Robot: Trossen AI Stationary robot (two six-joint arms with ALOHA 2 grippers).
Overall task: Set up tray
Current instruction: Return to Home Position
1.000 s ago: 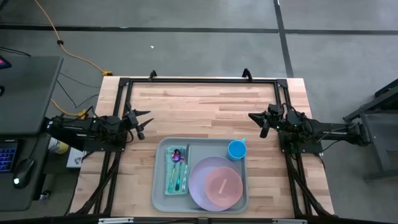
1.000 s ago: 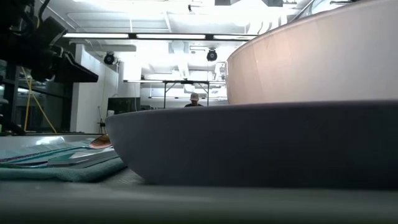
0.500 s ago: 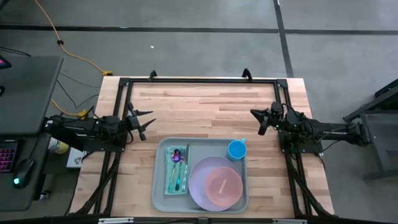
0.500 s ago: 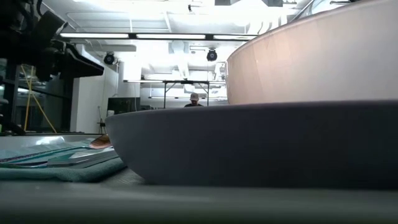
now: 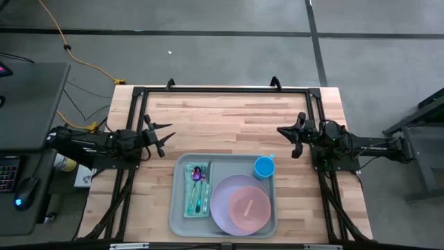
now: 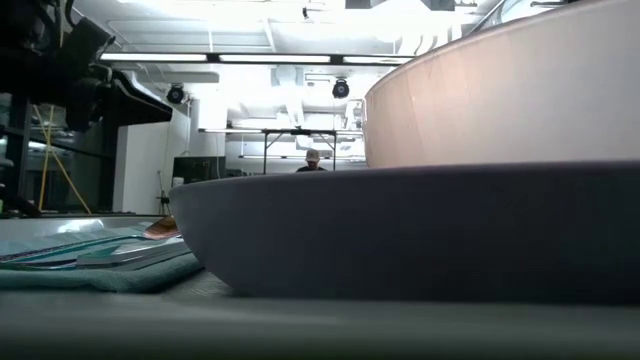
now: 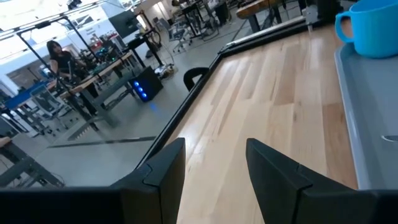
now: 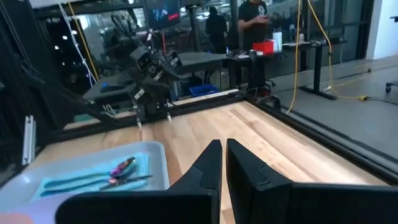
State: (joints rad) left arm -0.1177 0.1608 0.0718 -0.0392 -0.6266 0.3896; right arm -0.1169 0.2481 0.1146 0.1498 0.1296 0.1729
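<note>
The pale grey-green tray (image 5: 223, 167) lies flat near the table's near edge. On it are a teal napkin (image 5: 198, 191) with cutlery, a lavender plate (image 5: 239, 203) carrying a pink dish (image 5: 248, 208), and a blue cup (image 5: 264, 167). The low view is partly filled by the plate (image 6: 400, 240) and the pink dish (image 6: 500, 100). My left gripper (image 5: 161, 135) hovers open at the table's left side, left of the tray (image 7: 367, 106). My right gripper (image 5: 290, 135) hovers shut at the table's right side, beyond the cup, and faces the tray (image 8: 93, 158).
Bare wooden tabletop (image 5: 229, 118) stretches between the two grippers and on to the far edge. A black frame (image 5: 222, 89) runs along the table's far and side edges. People stand in the room beyond the table (image 8: 255, 18).
My right gripper has turned about its wrist while staying at the table's right side. My left gripper has shifted slightly toward the table's right and risen a little. The tray and the things on it have not moved.
</note>
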